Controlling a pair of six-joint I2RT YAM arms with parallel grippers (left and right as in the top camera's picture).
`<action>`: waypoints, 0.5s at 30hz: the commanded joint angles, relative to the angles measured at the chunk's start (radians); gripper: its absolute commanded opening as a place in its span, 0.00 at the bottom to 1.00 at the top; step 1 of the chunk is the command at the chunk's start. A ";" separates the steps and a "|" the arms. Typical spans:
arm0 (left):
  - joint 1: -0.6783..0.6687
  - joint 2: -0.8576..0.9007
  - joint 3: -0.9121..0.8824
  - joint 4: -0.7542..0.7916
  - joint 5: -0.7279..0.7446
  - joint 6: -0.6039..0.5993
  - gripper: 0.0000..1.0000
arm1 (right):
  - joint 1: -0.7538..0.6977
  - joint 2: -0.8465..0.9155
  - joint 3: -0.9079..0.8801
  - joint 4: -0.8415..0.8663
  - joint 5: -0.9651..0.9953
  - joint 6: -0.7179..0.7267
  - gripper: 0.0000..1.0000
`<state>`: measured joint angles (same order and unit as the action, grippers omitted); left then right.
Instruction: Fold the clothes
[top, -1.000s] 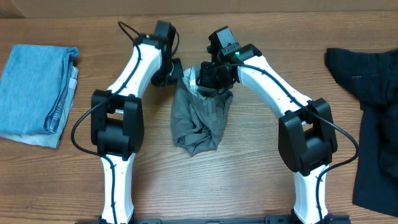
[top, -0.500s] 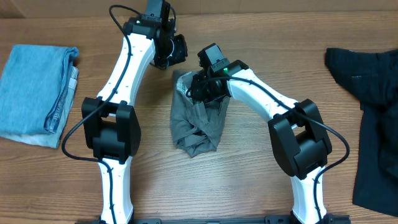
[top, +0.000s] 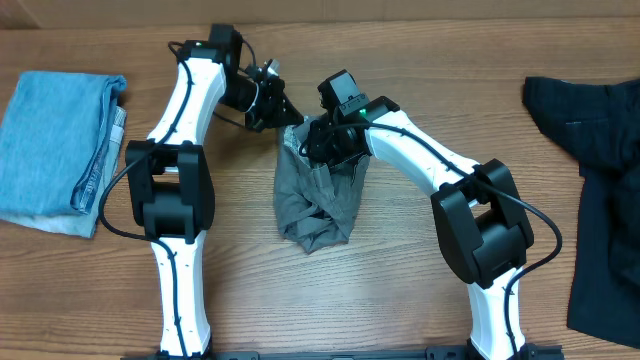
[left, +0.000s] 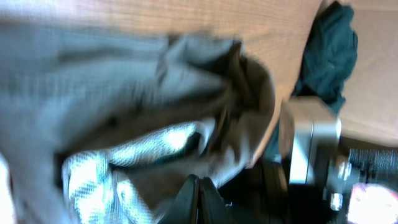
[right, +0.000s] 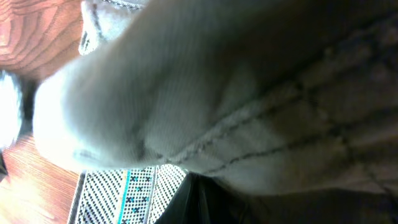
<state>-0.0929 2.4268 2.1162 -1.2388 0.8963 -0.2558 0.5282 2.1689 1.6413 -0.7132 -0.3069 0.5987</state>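
Note:
The mid-grey shorts (top: 315, 205) lie crumpled at the table's middle, with the pale lining showing at their top edge. My right gripper (top: 322, 140) is shut on that bunched top edge. In the right wrist view the grey fabric (right: 217, 81) bulges beyond the closed fingertips, which still show at the bottom edge, and the patterned lining (right: 124, 193) hangs beside it. My left gripper (top: 283, 108) is shut at the shorts' upper left corner. In the left wrist view its fingertips (left: 199, 186) meet against the shorts (left: 124, 93), with no fabric seen between them.
A folded light-blue garment (top: 60, 150) lies at the far left of the table. A black garment (top: 600, 190) sprawls along the right edge. Both white arms reach in from the near side and meet over the shorts.
The left gripper swung up and away from the shorts, then came back down to their upper left corner. The right gripper moved lower and toward the near side with the top edge, then held still.

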 joint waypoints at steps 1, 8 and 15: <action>0.024 0.006 -0.003 -0.047 0.066 0.117 0.04 | 0.016 -0.012 -0.026 -0.013 0.010 0.004 0.04; 0.011 0.006 -0.003 -0.095 0.016 0.196 0.06 | 0.016 -0.012 -0.026 -0.014 0.022 0.004 0.04; -0.077 0.006 -0.003 0.037 -0.186 0.039 0.13 | 0.016 -0.012 -0.026 -0.033 0.021 0.004 0.04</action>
<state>-0.1452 2.4268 2.1155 -1.2385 0.7944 -0.1329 0.5308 2.1689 1.6413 -0.7238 -0.2977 0.5991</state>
